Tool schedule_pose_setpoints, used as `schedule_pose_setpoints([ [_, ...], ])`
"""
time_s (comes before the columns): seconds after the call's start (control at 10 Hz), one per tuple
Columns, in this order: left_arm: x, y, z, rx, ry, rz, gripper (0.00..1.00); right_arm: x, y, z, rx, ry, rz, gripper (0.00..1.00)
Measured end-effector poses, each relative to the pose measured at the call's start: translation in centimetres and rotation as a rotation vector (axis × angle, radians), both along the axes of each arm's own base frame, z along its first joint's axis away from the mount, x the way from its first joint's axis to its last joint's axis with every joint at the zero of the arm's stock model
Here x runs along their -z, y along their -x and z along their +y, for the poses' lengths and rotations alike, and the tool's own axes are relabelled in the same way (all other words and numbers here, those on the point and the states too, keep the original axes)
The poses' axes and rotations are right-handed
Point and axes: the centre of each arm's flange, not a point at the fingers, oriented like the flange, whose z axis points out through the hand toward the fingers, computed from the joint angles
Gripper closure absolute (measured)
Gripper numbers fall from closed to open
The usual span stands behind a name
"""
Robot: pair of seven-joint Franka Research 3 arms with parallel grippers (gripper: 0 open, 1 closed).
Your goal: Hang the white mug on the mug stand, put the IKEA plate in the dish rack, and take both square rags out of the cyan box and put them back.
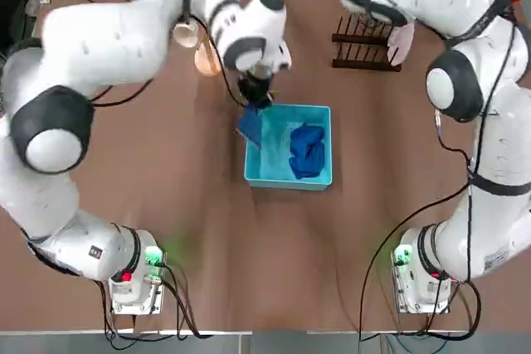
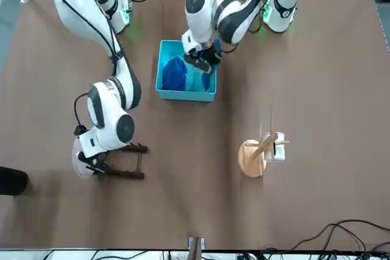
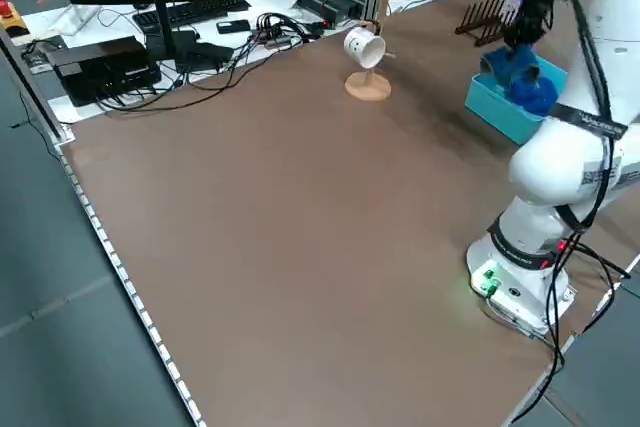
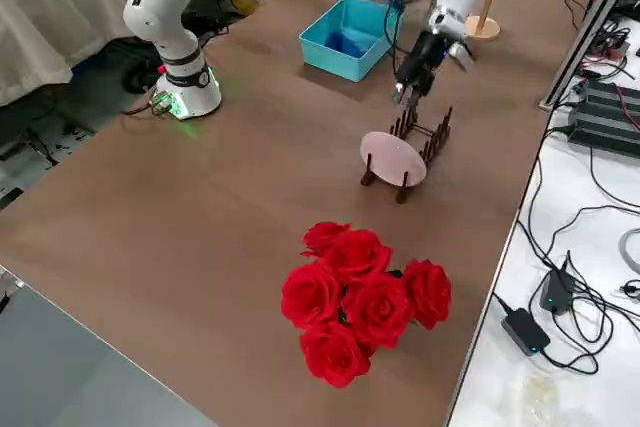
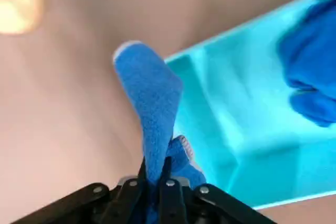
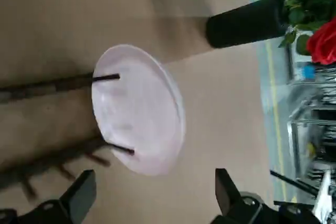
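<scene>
Held rag: one blue rag [image 5: 149, 95] is pinched between the fingers of the left gripper [image 5: 155, 167]; it is held at the left wall of the box, partly over the interior and partly beyond the rim. Whether the wall is touched cannot be told.
Left gripper: its fingers are pressed together on the cloth, above the far left corner region of the box.
Second rag: another blue rag [image 1: 307, 152] is seen crumpled on the floor of the box, toward its right wall.
Box: the cyan box [image 1: 287, 182] is placed near the middle of the table, between the stand and the rack.
Mug: the white mug [image 3: 364, 47] is hung from a peg, tilted on its side and raised off the table.
Stand: the mug is borne by the light wooden stand [image 3: 368, 87], set upright on its disc base, beyond the box and to its left.
Plate: the pinkish-white plate [image 4: 393, 159] is stood on edge among the pegs, at the right end of the rack.
Rack: the dark rack [image 4: 428, 140] is found beyond the box, to its right.
Right gripper: the right gripper [image 6: 155, 184] is held above the rack, its fingers spread, with nothing gripped.
Flowers: red roses [image 4: 365, 297] are shown in a black vase [image 6: 247, 22] on the right side.
</scene>
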Motion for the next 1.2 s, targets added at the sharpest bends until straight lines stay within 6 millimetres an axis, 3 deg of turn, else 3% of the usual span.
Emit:
schedule_pose_setpoints([
  [0.2,-5.0,-3.6,6.3,-0.077,0.0,-0.001,0.91,-9.5,1.8,-3.3,0.017,-0.232,0.039,0.02],
  [0.3,-5.8,-5.6,10.3,-0.086,0.005,0.023,0.91,-14.4,2.9,-5.9,0.05,-0.377,0.015,0.03],
  [0.5,-4.2,-8.9,19.1,-0.175,-0.003,0.088,0.91,-22.4,6.8,-11.7,0.029,-0.588,0.049,0.03],
  [0.6,-2.2,-9.8,22.7,-0.208,-0.007,0.117,0.91,-24.6,8.4,-13.5,-0.009,-0.656,0.07,0.03],
  [0.8,2.4,-11.0,28.8,-0.255,0.012,0.136,0.91,-26.7,10.2,-16.3,-0.11,-0.749,0.112,0.01],
  [0.9,4.7,-11.6,31.6,-0.259,0.034,0.124,0.91,-26.7,10.7,-16.7,-0.139,-0.766,0.132,0.01],
  [1.0,7.8,-12.0,33.9,-0.266,0.051,0.111,0.91,-25.6,10.7,-15.7,-0.162,-0.777,0.163,0.01],
  [1.2,15.3,-12.9,37.7,-0.29,0.05,0.12,0.91,-23.0,10.5,-10.9,-0.229,-0.778,0.214,0.01],
])
